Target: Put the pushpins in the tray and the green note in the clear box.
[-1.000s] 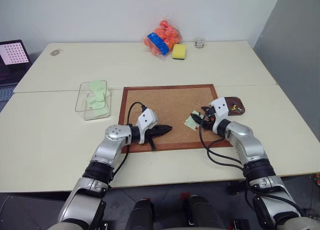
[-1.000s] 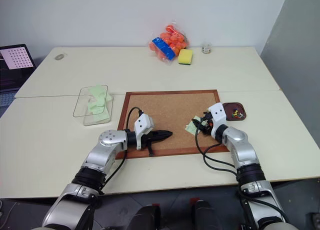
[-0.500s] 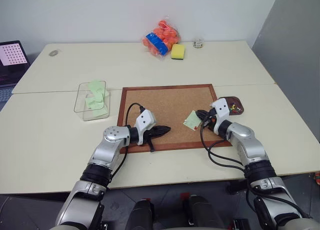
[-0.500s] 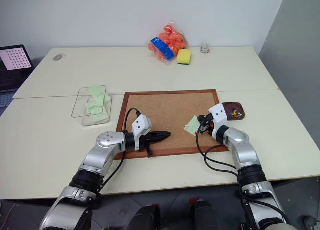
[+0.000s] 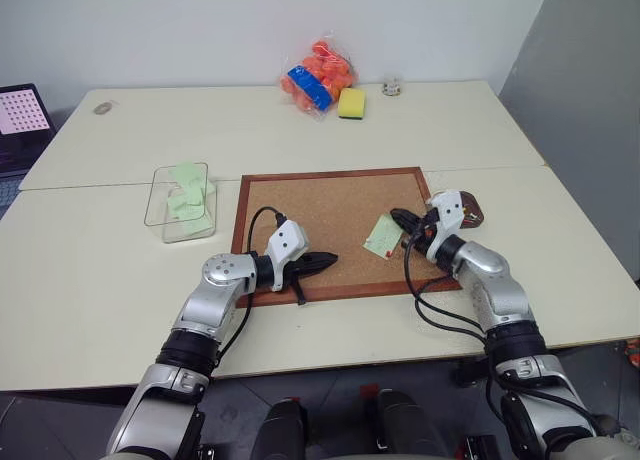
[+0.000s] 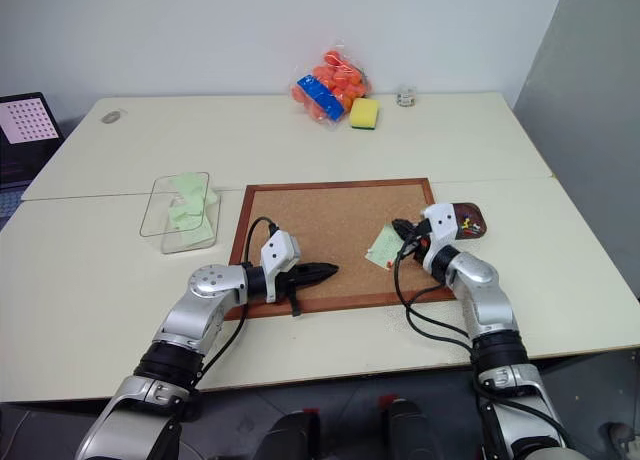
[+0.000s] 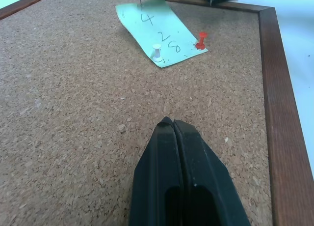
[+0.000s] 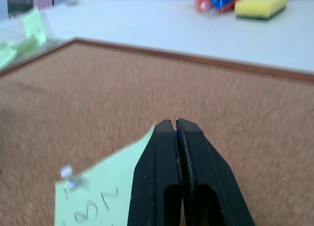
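Currently green note (image 5: 382, 236) on corkboard (image 5: 320, 215), white pushpin (image 7: 156, 52) and red pushpin (image 7: 201, 41) stuck through it. Right gripper (image 8: 176, 124) above note corner, jaws pressed together, blue speck between tips. Left gripper (image 7: 172, 124) jaws pressed together, empty. Tray (image 5: 470, 209) right of board; clear box (image 5: 180, 202) left.

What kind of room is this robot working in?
Probably a lab or test room, not a home. Two plain cream tables stand against bare white walls, a laptop screen showing a dotted grid pattern sits at the far left, and props are laid out: a wooden-framed corkboard and a bag of orange balls.
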Available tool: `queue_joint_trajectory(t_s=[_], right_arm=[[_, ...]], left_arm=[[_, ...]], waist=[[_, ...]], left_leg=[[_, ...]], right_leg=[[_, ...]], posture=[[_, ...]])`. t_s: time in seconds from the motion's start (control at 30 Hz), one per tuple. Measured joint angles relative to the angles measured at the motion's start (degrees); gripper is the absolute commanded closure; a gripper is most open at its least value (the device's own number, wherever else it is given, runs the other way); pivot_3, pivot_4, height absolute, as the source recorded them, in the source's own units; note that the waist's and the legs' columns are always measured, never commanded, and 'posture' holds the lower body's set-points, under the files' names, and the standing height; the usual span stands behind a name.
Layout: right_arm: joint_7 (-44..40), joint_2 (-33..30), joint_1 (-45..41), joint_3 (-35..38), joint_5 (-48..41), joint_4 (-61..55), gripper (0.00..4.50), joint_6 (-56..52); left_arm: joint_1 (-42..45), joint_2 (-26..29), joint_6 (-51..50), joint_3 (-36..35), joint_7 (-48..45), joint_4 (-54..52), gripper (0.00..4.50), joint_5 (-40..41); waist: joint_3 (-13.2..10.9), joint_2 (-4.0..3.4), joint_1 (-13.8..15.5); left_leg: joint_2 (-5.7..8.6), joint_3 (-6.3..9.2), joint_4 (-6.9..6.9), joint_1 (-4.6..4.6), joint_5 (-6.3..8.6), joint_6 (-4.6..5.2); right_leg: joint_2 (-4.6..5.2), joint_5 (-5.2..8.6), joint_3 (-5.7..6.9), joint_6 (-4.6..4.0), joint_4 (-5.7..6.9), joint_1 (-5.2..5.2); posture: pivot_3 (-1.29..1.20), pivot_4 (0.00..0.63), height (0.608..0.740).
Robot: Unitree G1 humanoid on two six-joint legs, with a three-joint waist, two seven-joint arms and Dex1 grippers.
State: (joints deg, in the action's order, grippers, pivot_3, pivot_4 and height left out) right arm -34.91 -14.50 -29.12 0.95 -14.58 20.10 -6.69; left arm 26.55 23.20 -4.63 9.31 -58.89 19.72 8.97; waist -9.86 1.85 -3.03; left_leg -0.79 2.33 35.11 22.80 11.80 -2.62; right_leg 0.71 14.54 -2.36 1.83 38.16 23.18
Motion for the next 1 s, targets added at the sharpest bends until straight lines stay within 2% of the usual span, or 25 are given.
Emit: queue_joint_trajectory(t_s=[0.17, 0.27, 0.47, 0.63, 1.0], right_arm=[[0.66, -0.19, 0.73, 0.85, -0.81, -4.12, 4.49, -1.16], [3.96, -0.36, 0.72, 3.32, -1.23, -4.62, 4.49, -2.26], [15.77, -2.55, -1.48, 8.88, 1.53, 1.53, 4.49, -2.61], [18.62, -4.48, -3.24, 11.3, 2.04, 6.05, 4.49, -3.35], [17.94, -4.78, -6.3, 11.36, 1.88, 11.99, 2.18, -4.03]], left_arm=[[0.24, 0.05, 0.47, -0.02, -0.19, 0.48, 4.5, 0.0], [0.66, -0.08, 1.04, -0.02, -0.43, 1.26, 4.5, -0.02], [1.02, -0.43, 1.45, -0.01, -0.47, 2.02, 4.5, -0.04], [1.08, -0.41, 1.58, -0.02, -0.48, 2.38, 4.5, -0.04], [1.06, -0.4, 1.78, -0.02, -0.44, 2.4, 4.5, -0.04]], waist=[[0.0, 0.0, -0.02], [0.0, 0.0, 0.08], [0.0, -0.01, 0.19], [0.06, -0.11, 0.16], [0.06, -0.12, 0.13]], left_leg=[[-0.01, 0.01, 0.0, 0.0, 0.0, 0.0], [0.01, 0.0, 0.0, 0.0, 0.0, 0.0], [0.04, -0.02, 0.0, 0.0, 0.0, 0.0], [0.04, -0.04, 0.0, -0.02, 0.0, 0.0], [0.04, -0.03, 0.0, -0.01, -0.01, 0.01]], right_leg=[[-0.01, 0.01, 0.01, 0.01, 0.01, 0.0], [0.0, 0.01, -0.01, 0.01, 0.0, 0.0], [0.02, 0.0, -0.02, -0.01, 0.02, 0.0], [0.02, 0.0, -0.05, 0.0, 0.03, 0.0], [0.01, 0.01, -0.04, 0.02, 0.03, -0.01]], posture=[[0.0, 0.15, 0.74], [0.0, 0.15, 0.74], [0.0, 0.15, 0.74], [0.0, 0.15, 0.74], [0.0, 0.15, 0.74]])
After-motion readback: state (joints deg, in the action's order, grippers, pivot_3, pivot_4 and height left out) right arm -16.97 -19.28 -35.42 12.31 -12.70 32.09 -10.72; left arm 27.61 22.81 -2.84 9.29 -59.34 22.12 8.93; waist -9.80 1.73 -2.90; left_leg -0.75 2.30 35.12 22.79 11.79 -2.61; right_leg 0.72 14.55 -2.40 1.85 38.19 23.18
